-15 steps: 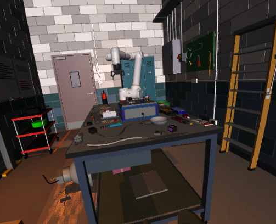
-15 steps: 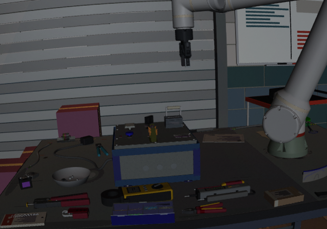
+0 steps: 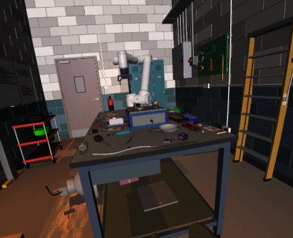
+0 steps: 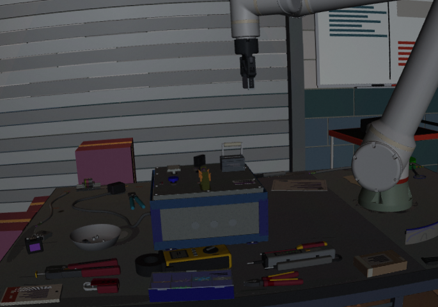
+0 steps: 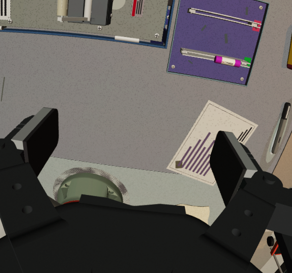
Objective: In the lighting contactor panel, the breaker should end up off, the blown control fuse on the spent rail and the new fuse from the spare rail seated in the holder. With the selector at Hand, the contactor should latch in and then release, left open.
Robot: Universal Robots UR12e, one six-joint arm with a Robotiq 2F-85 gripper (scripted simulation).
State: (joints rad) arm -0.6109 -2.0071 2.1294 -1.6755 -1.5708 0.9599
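On the middle of the bench stands the blue contactor panel box (image 4: 208,206), with a breaker handle (image 5: 84,1) and an orange-capped fuse holder (image 4: 204,178) on its top plate. Beside it lies a purple plate (image 5: 216,34) with two rails: the rail with the red tag (image 5: 224,16) is bare, and the rail with the green tag carries a white fuse with magenta caps (image 5: 227,61). My gripper (image 4: 247,84) hangs high above the bench, behind the panel, and it is open with nothing in it.
A grey bowl (image 4: 95,236) sits left of the panel, with a cable running to it. A yellow meter (image 4: 197,256), pliers and hand tools lie along the near edge. A printed sheet (image 5: 212,141) lies on the bench under the gripper, near the arm's base (image 4: 384,173).
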